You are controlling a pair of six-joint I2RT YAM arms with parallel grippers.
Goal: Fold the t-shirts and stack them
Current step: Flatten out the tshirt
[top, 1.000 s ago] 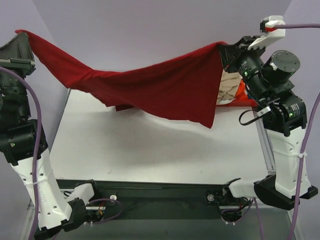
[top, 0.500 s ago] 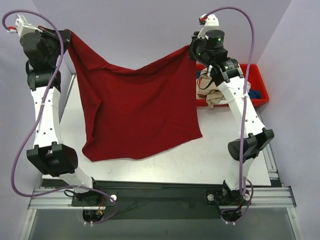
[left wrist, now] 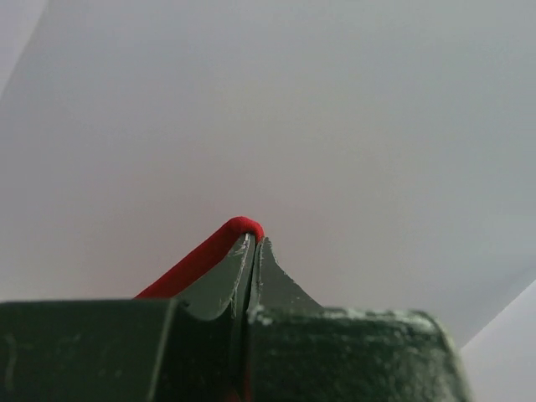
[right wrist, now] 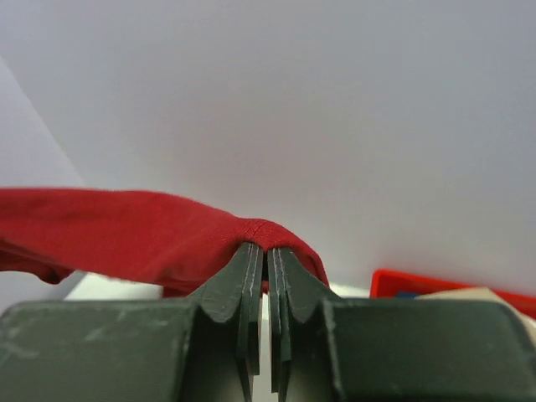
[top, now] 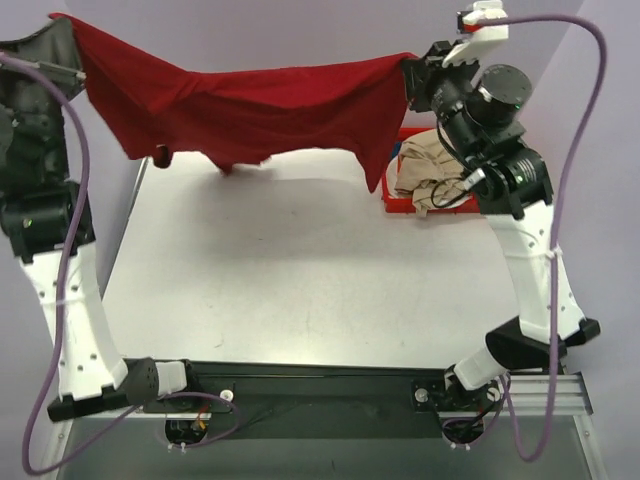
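The dark red t-shirt (top: 250, 105) hangs stretched in the air between both grippers, high above the far edge of the table. My left gripper (top: 62, 28) is shut on its left corner; a red hem (left wrist: 201, 260) shows beside the closed fingers in the left wrist view. My right gripper (top: 412, 70) is shut on the right corner; the red cloth (right wrist: 126, 234) drapes over the fingertips in the right wrist view. The shirt sags in the middle and its lower edge hangs just above the table's far edge. A tan t-shirt (top: 425, 175) spills over the bin.
The red plastic bin (top: 440, 200) stands at the table's far right, under my right arm; its rim (right wrist: 435, 283) shows in the right wrist view. The white table (top: 300, 270) spreads below the shirt. Purple cables loop beside both arms.
Both arms have raised and spread the shirt: half a second ago it hung down long over the table, now it is pulled up and taut across the far edge.
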